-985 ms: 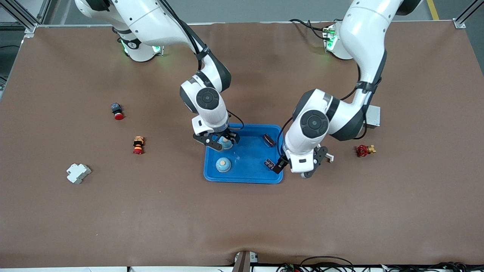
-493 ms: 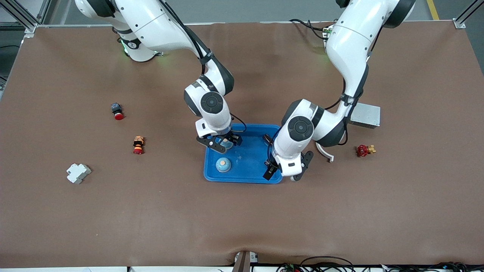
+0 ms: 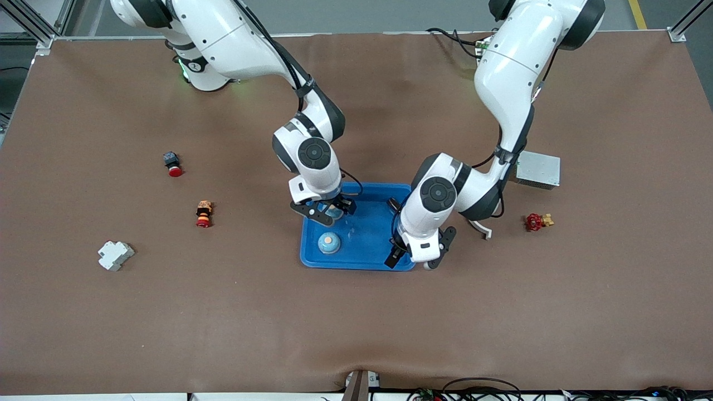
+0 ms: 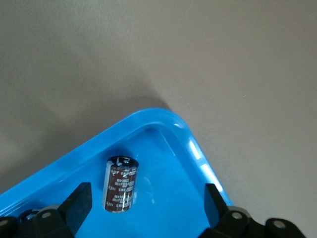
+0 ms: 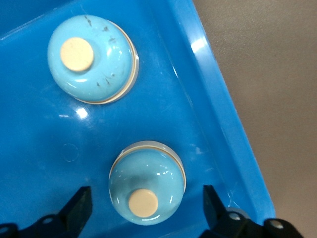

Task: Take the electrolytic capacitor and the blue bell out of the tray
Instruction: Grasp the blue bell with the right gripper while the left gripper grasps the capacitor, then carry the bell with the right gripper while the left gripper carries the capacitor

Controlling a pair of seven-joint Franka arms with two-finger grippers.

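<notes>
A blue tray [image 3: 362,253] lies mid-table. Two light blue bells with cream buttons stand in it. One bell [image 5: 147,190] sits between the fingers of my right gripper [image 3: 330,211], which is open around it with a gap on each side. The other bell [image 3: 328,243] [image 5: 92,58] stands free, nearer the front camera. A dark capacitor [image 4: 120,183] lies in the tray by a corner [image 4: 163,119]. My left gripper [image 4: 146,206] hangs open over it, the capacitor close to one finger [image 4: 77,203]. In the front view that gripper [image 3: 415,253] hides the capacitor.
A second dark part [image 3: 393,204] lies in the tray by its rim. Toward the left arm's end are a red valve [image 3: 537,221], a metal box [image 3: 537,170] and a white curved piece [image 3: 480,228]. Toward the right arm's end are a red button [image 3: 172,164], a red-yellow button [image 3: 204,214] and a white breaker [image 3: 115,255].
My left arm has swung in toward the tray, bringing its gripper over the capacitor at the corner. My right gripper shifted only slightly around the bell.
</notes>
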